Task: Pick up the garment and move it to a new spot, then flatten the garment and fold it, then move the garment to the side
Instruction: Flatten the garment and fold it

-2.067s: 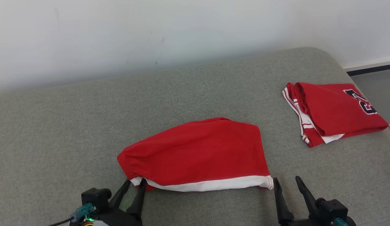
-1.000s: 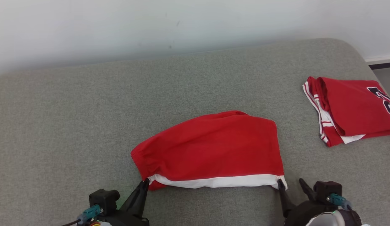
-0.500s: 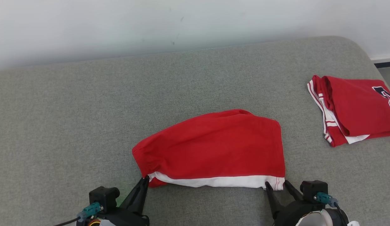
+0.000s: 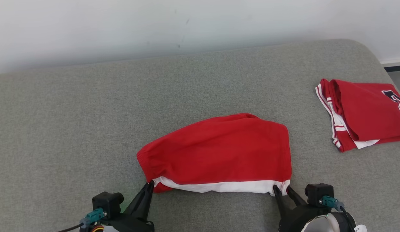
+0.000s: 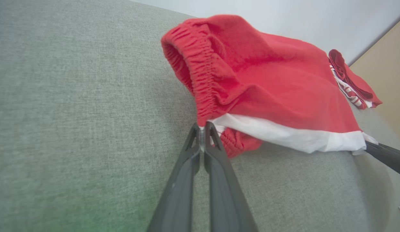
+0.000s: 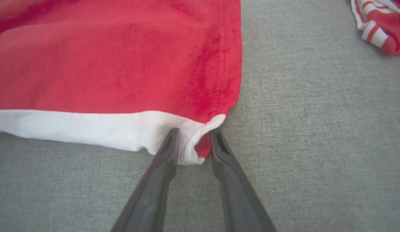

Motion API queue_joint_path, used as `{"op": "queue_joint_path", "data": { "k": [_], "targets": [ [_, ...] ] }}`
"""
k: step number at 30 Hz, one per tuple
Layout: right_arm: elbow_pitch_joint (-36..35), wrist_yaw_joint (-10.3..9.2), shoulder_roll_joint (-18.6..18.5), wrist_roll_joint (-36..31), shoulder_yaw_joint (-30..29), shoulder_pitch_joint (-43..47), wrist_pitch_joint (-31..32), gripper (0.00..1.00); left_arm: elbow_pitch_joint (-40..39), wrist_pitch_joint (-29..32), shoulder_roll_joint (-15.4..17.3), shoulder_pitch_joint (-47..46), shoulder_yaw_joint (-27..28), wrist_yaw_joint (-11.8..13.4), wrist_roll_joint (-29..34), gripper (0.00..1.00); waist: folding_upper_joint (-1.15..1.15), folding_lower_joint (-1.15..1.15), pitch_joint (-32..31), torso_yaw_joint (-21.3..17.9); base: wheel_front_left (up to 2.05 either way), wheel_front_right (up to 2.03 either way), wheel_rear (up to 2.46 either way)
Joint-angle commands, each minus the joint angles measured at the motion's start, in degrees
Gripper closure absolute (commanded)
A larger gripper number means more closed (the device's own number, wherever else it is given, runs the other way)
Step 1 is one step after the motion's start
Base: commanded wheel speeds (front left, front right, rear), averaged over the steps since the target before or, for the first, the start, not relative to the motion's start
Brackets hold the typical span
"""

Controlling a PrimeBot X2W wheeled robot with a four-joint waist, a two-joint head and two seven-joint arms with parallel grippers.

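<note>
At the tips of the left gripper [image 5: 202, 127]: one near corner of the garment [image 4: 219, 151], fingers pressed together on the cloth just where the gathered waistband [image 5: 200, 74] meets the white band [image 4: 219, 186]. A small red fold sags just right of those tips. Right gripper [image 6: 194, 133] at the other near corner; fingers stand a narrow way apart with the white corner bunched between them, cloth touching both inner faces, the pinch on the hem not yet closed. The garment lies on the grey cushion [image 4: 74, 129], spanning from one gripper to the other and running away ahead of both sets of tips, red face up, the white band along the edge nearest them. The waistband end humps up off the cushion ahead of the left gripper; the right end lies flatter. Folded red jersey [image 4: 364, 106] sits well apart, ahead and right of the right gripper. Pale wall [image 4: 122, 25] beyond the cushion.
</note>
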Motion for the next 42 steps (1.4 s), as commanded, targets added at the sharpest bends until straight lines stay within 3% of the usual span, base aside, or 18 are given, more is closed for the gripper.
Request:
{"op": "queue_joint_path", "data": {
  "k": [1, 3, 4, 5, 11, 17, 27, 34, 42],
  "targets": [
    [-0.32, -0.13, 0.19, -0.12, 0.14, 0.71, 0.3, 0.54, 0.0, -0.14, -0.03, 0.52, 0.13, 0.08, 0.52, 1.0, 0.0, 0.0, -0.11, 0.06, 0.0, 0.0, 0.0],
    [-0.52, -0.13, 0.19, -0.26, 0.15, 0.83, 0.4, 0.59, 0.04, -0.14, -0.03, 0.71, 0.09, 0.08, 0.49, 1.0, 0.0, 0.0, -0.22, 0.11, 0.0, 0.0, 0.0],
    [-0.63, -0.13, 0.19, -0.37, 0.18, 0.89, 0.46, 0.75, 0.04, -0.14, 0.0, 0.79, 0.09, 0.08, 0.47, 1.0, 0.0, 0.0, -0.26, 0.12, 0.0, 0.0, 0.0],
    [-0.73, -0.13, 0.19, -0.49, 0.18, 0.96, 0.49, 1.0, -0.01, -0.14, 0.02, 0.82, 0.12, 0.08, 0.44, 1.0, 0.0, 0.0, -0.3, 0.12, 0.0, 0.0, 0.0],
    [-1.62, -0.13, 0.19, -0.61, -0.49, 1.53, 0.38, 1.0, -0.81, -0.14, 0.08, 1.13, 1.2, 0.08, 0.55, 1.0, 0.0, 0.0, -0.68, 0.15, 0.0, 0.0, 0.0],
    [-4.78, -0.13, 0.18, 0.88, -2.2, 1.54, -1.51, 1.0, -6.06, -0.14, -1.17, 2.22, 6.38, 0.08, -0.46, 1.0, 0.0, 0.0, -1.41, 0.21, 0.0, 0.0, 0.0],
    [-13.44, -0.13, 0.18, 9.57, -2.47, -0.9, -5.14, 1.0, -18.84, -0.14, -2.43, 2.04, 11.08, 0.08, -1.71, 1.0, 0.0, 0.0, -2.37, 0.3, 0.0, 0.0, 0.0],
    [-20.18, -0.13, 0.17, 12.58, -2.87, -3.44, -4.15, 1.0, -26.32, -0.14, -0.62, -1.61, 11.61, 0.08, -3.95, 1.0, 0.0, 0.0, -3.45, 0.21, 0.0, 0.0, 0.0],
    [-27.25, -0.12, -0.88, 14.93, -2.76, -8.75, -1.46, 1.0, -31.29, 1.42, 4.27, -10.09, 9.46, 0.08, -8.38, 1.0, 0.0, 0.0, -4.57, -0.17, 0.0, 0.0, 0.0]
  ]
}}
